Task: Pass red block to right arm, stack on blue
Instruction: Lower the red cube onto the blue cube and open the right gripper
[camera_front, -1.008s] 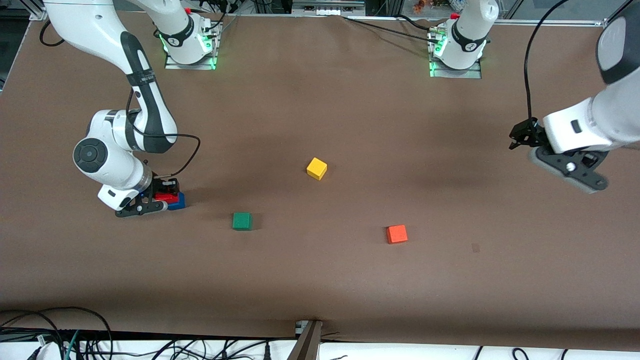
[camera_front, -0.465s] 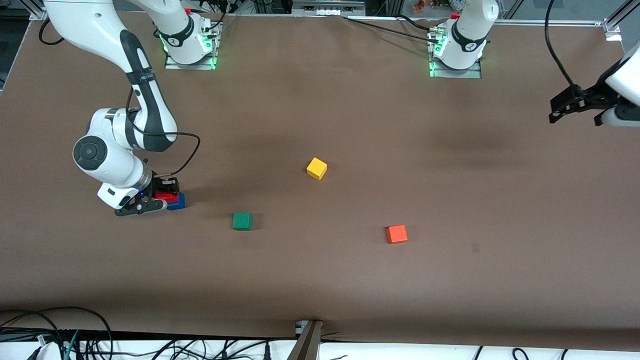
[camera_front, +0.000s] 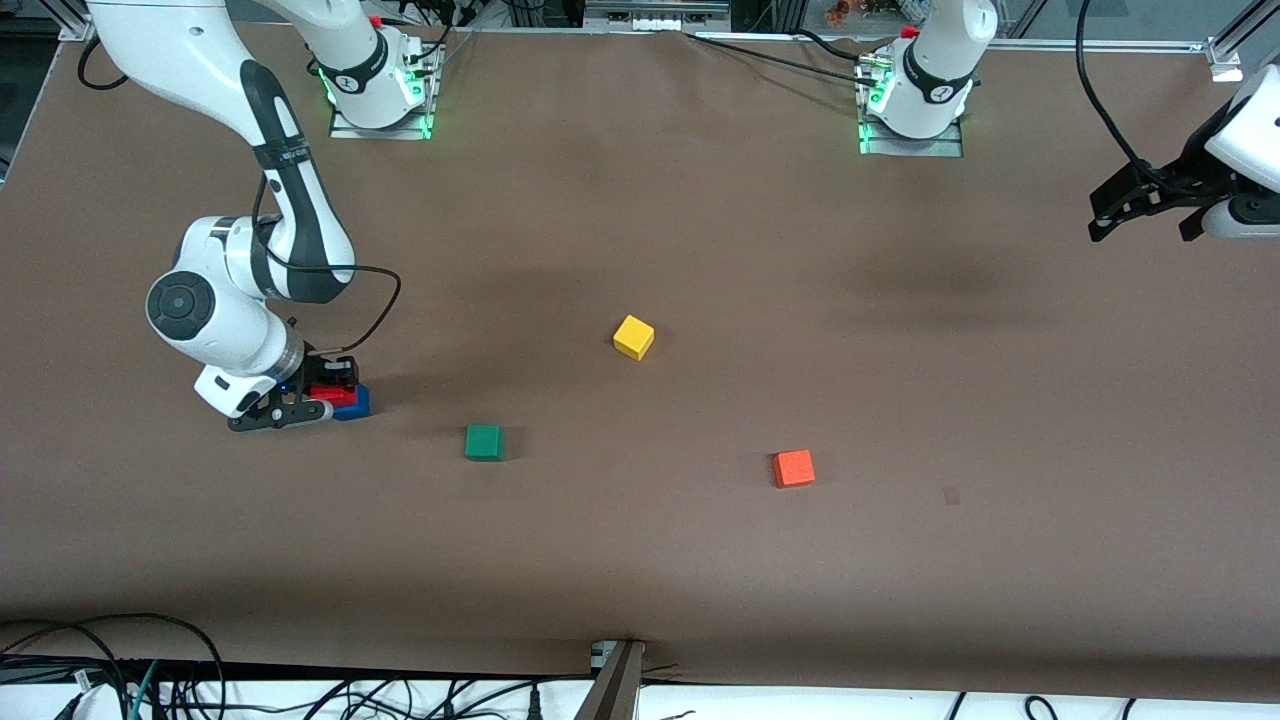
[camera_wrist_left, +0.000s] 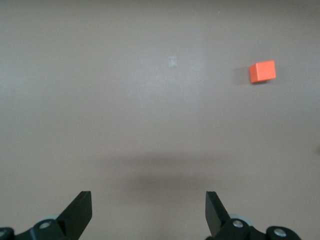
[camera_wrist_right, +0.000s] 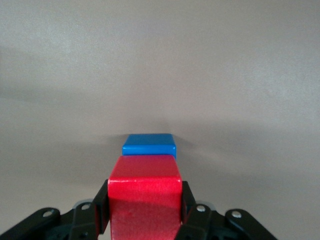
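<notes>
The right gripper (camera_front: 322, 395) is clamped on the red block (camera_wrist_right: 144, 196), which seems to sit on the blue cube (camera_wrist_right: 149, 145) near the right arm's end of the table. The left gripper (camera_wrist_left: 149, 212) hangs with fingers spread over the table's other end.

The wide brown table (camera_front: 700, 560) has a matt, faintly grainy covering without shine; the small deep-red cube (camera_wrist_right: 145, 200) and the small solid blue cube (camera_wrist_right: 149, 145) have smooth, glossy painted faces; the small orange cube (camera_wrist_left: 262, 72) looks matt; the white arm shells (camera_front: 160, 50) look like glossy plastic.
</notes>
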